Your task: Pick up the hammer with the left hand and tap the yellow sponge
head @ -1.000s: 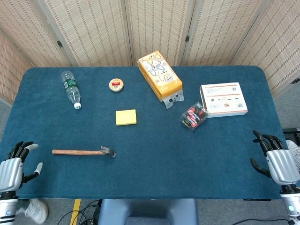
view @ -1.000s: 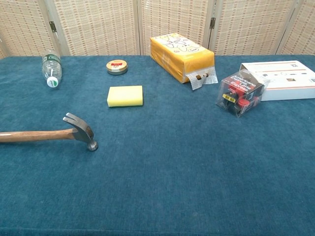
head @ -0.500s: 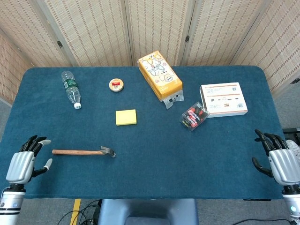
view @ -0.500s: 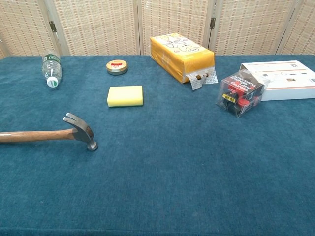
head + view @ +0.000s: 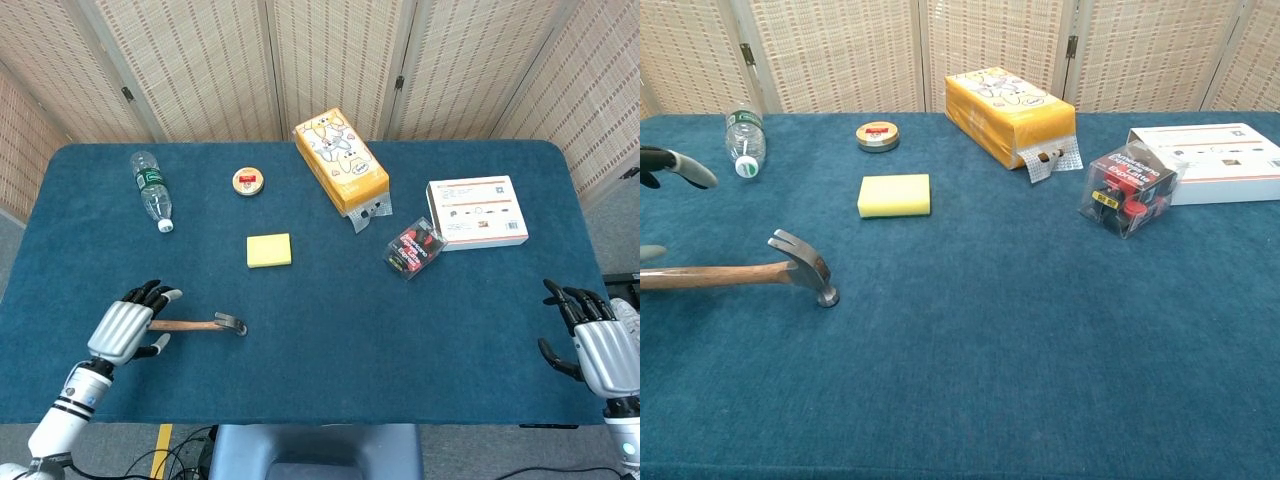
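Note:
The hammer (image 5: pixel 200 324) lies flat on the blue table, wooden handle pointing left, steel head (image 5: pixel 806 265) to the right. My left hand (image 5: pixel 128 325) hovers over the handle's left end with fingers spread, holding nothing; the chest view shows only its fingertips (image 5: pixel 680 167) at the left edge. The yellow sponge (image 5: pixel 269 250) rests behind the hammer, toward the table's middle, and shows again in the chest view (image 5: pixel 894 195). My right hand (image 5: pixel 598 345) stays open at the table's front right edge, away from everything.
A water bottle (image 5: pixel 151 189) lies at the back left, with a small round tin (image 5: pixel 248 181) beside it. A yellow carton (image 5: pixel 340 160), a small clear box of red items (image 5: pixel 414 248) and a white box (image 5: pixel 477 211) fill the back right.
My left hand moved right from over the table's left front corner to over the hammer handle's end. The right hand barely moved. The hammer and sponge stayed still.

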`<state>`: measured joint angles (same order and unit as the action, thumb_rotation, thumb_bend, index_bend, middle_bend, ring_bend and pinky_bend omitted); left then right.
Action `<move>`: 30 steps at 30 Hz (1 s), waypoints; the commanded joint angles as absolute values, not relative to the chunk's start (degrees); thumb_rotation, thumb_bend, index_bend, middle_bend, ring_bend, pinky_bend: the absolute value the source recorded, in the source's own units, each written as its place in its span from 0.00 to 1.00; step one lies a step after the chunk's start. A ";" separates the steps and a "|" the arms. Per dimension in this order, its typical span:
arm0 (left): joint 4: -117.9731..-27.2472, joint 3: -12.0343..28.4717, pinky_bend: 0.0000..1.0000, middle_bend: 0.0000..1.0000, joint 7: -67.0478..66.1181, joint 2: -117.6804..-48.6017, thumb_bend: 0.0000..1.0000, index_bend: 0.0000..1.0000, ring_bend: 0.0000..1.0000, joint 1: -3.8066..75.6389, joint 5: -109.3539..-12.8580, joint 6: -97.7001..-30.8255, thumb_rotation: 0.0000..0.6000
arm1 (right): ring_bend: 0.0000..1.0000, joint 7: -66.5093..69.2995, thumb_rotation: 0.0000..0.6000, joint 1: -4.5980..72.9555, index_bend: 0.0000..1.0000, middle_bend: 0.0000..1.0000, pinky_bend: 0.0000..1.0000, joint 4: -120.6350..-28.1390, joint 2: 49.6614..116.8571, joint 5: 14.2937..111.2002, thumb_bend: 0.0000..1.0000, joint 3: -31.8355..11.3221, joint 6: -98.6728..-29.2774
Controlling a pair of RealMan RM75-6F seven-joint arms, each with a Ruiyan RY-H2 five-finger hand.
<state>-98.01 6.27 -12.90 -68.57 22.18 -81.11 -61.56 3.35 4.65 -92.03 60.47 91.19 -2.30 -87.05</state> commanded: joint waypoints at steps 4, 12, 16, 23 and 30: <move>-97.99 6.77 0.23 0.22 -20.38 -71.63 0.38 0.19 0.12 26.31 -73.60 -56.25 1.00 | 0.18 3.84 1.00 4.53 0.06 0.32 0.19 -91.59 60.66 90.99 0.26 -2.17 -86.91; -96.72 5.71 0.23 0.22 -25.32 -75.24 0.38 0.21 0.12 27.92 -68.68 -55.86 1.00 | 0.18 4.29 1.00 4.87 0.06 0.32 0.19 -90.98 61.01 90.66 0.26 -2.25 -86.18; -95.34 5.43 0.23 0.22 -26.65 -77.29 0.38 0.23 0.12 28.65 -66.37 -55.83 1.00 | 0.18 4.50 1.00 5.19 0.06 0.32 0.19 -90.78 61.06 90.71 0.26 -2.36 -85.85; -93.46 5.08 0.23 0.28 -27.20 -79.83 0.38 0.27 0.17 28.97 -64.57 -57.22 1.00 | 0.18 4.90 1.00 5.35 0.06 0.32 0.19 -90.35 61.17 90.28 0.26 -2.39 -85.34; -91.90 4.31 0.23 0.33 -26.40 -81.07 0.38 0.31 0.22 28.99 -64.52 -57.92 1.00 | 0.18 5.00 1.00 5.43 0.06 0.32 0.19 -90.12 61.30 90.09 0.26 -2.35 -85.07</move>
